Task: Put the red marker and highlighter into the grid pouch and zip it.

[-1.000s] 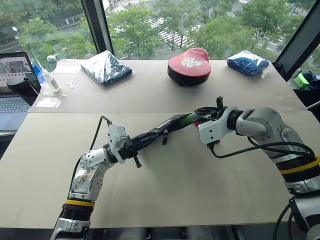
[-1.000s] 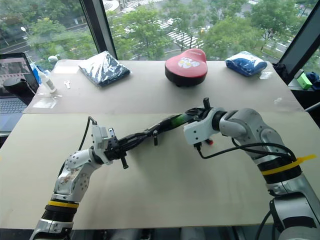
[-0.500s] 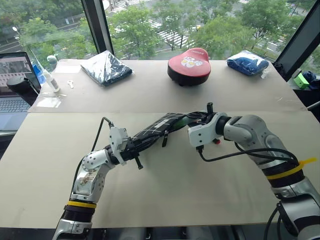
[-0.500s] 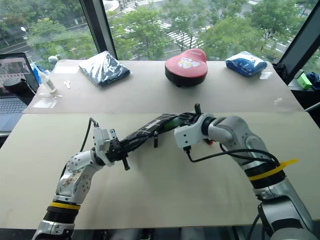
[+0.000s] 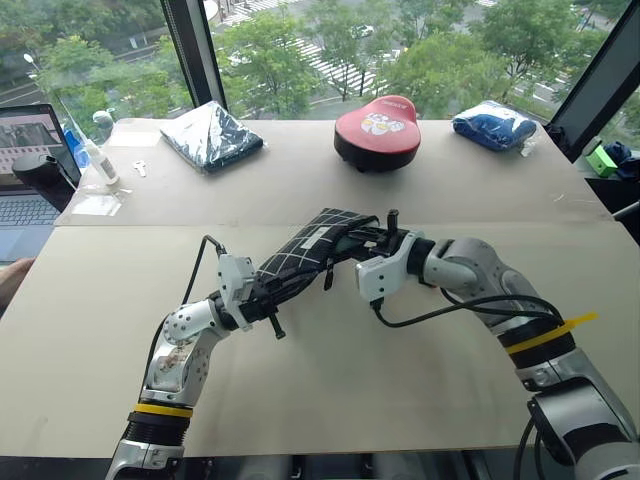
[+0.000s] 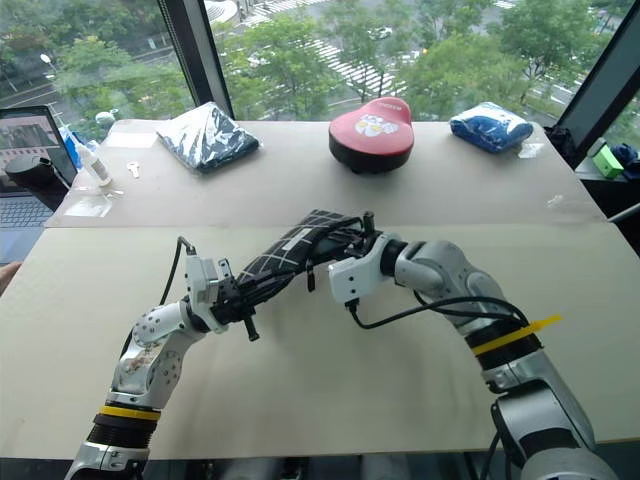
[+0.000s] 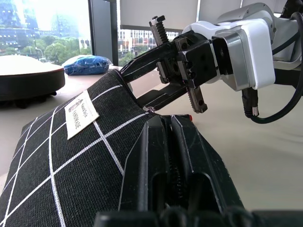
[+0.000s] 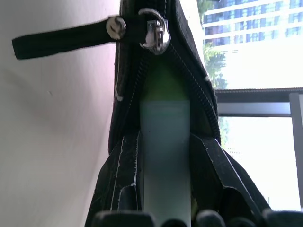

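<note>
At frame centre, the left gripper [image 5: 262, 303] clamps the limp grid pouch [image 5: 305, 252] by one end, while the right gripper [image 7: 163, 75] grips the rigid, light highlighter [image 8: 165, 156], sliding it lengthwise into the open zipper mouth.

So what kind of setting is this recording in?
Likely an upper-floor office or lab: a large window overlooking treetops and a street far below, a laptop at the edge, and a broad beige worktable.

Black grid pouch [image 5: 305, 250] with white lines; pale, green-capped highlighter [image 8: 165, 156]
</note>
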